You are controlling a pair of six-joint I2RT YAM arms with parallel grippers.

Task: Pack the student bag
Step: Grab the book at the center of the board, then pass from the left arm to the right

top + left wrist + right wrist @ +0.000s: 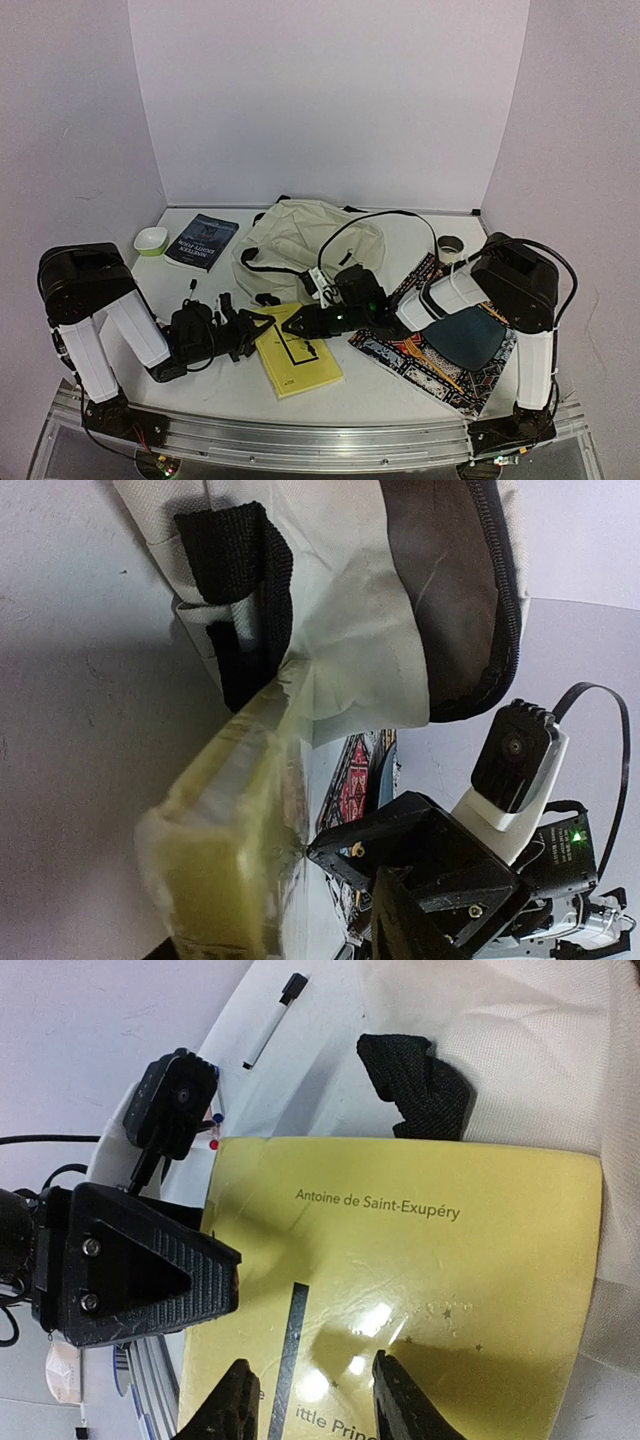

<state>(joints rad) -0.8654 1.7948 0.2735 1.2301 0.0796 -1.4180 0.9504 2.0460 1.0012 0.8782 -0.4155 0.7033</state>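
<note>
Cream student bag (310,240) lies at the back of the white surface (225,385), a yellow Saint-Exupéry book (440,1260) touching it. The right tool (315,1360) is spread above the cover; the left tool (258,325) is at the book's edge (grip unclear).

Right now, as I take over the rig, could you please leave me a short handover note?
Left gripper: at the left edge of the yellow Little Prince book; jaws unclear, grip unconfirmed.
Right gripper: open, fingers above the book's cover.
Student bag: lies just behind the book, unzipped, grey lining showing.
Done: nothing seen inside the bag.
Left: get the yellow book in, then probably the dark blue book and marker.
</note>
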